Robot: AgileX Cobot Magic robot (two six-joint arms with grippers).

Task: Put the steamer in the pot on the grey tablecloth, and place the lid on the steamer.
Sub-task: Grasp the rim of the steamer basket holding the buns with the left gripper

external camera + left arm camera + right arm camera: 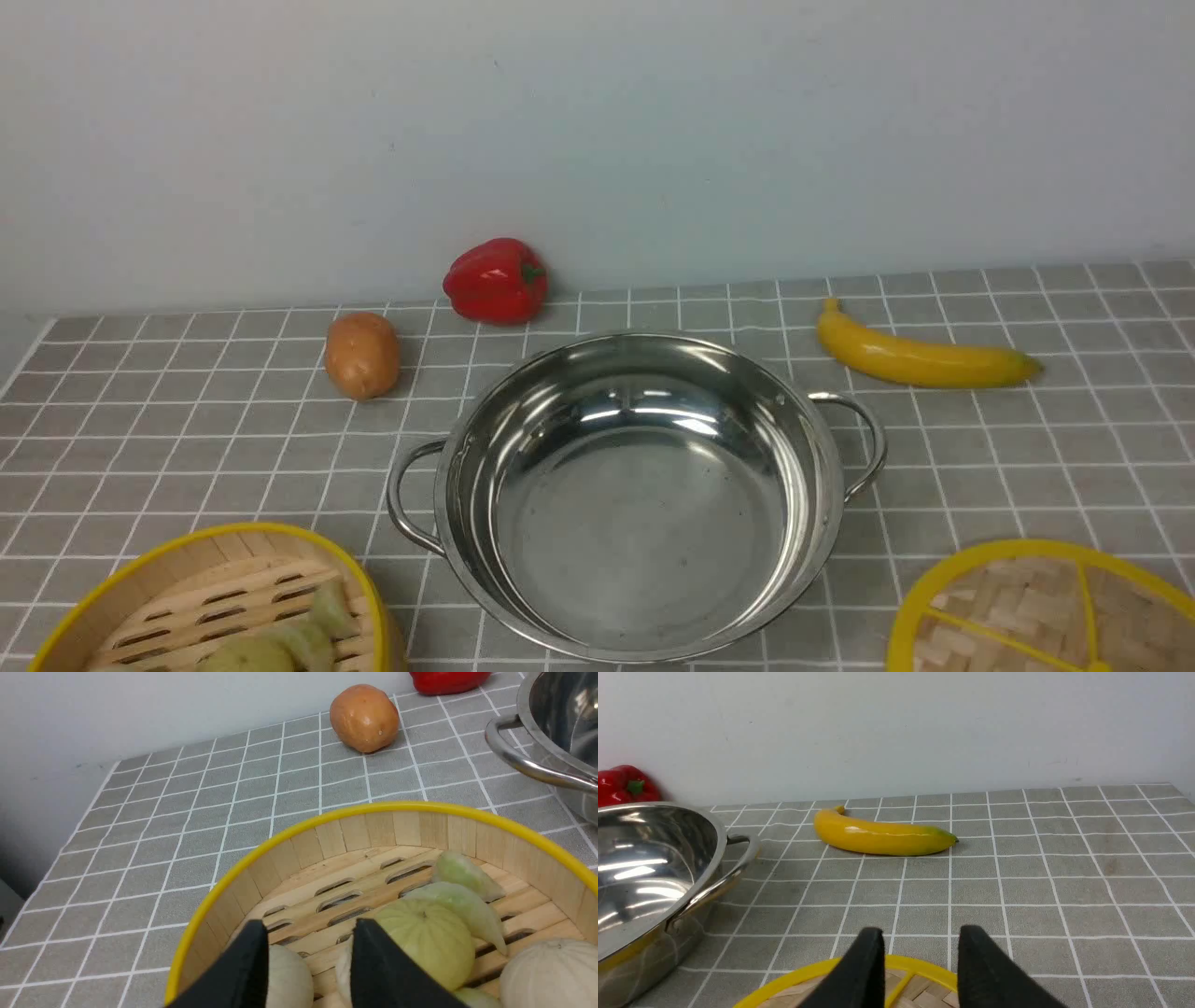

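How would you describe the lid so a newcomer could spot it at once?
Start at the big steel pot in the middle of the grey tablecloth. Nearer the camera, on the pot's right, lies the lid, cut off by the frame. It is a flat woven disc with yellow spokes, unlike the deeper slatted steamer on the pot's left.

The pot (644, 523) sits mid-cloth on the tablecloth (187, 439); from it, the steamer (149, 574) lies at eight o'clock, the lid (1027, 607) at four, the potato (361, 355) at ten, the pepper (495, 280) at eleven, the banana (920, 359) at two; buns (420, 938) lie in the steamer; my left fingers (243, 970) hang over the steamer, my right fingers (859, 970) over the lid.
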